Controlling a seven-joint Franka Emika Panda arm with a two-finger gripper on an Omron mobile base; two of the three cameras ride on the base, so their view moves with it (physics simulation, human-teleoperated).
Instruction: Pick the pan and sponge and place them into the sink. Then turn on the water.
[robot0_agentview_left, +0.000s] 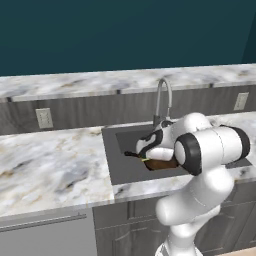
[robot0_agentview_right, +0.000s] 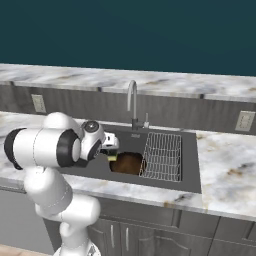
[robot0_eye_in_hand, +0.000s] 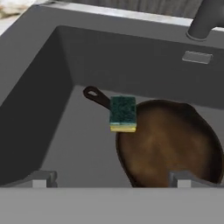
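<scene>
The dark-brown pan (robot0_eye_in_hand: 170, 144) lies on the floor of the dark-grey sink (robot0_eye_in_hand: 52, 109), its black loop handle pointing to the upper left of the hand view. The green-topped yellow sponge (robot0_eye_in_hand: 123, 113) sits where the handle meets the pan's rim; I cannot tell whether it rests there or hangs just above. My gripper (robot0_eye_in_hand: 113, 179) is open over the basin, fingertips (robot0_eye_in_hand: 43, 178) wide apart with nothing between them. From the base, the pan (robot0_agentview_right: 127, 162), the sponge (robot0_agentview_right: 112, 157) and the gripper (robot0_agentview_right: 112, 149) show inside the sink (robot0_agentview_right: 192, 182). No stream falls from the faucet (robot0_agentview_right: 131, 100).
A wire rack (robot0_agentview_right: 162, 155) fills the sink's right side. The faucet (robot0_agentview_left: 162, 97) rises behind the basin (robot0_agentview_left: 125, 167), its base (robot0_eye_in_hand: 203, 22) close above the pan. Marble counter (robot0_agentview_left: 50, 165) spreads on both sides. Wall outlets (robot0_agentview_left: 44, 118) sit on the backsplash.
</scene>
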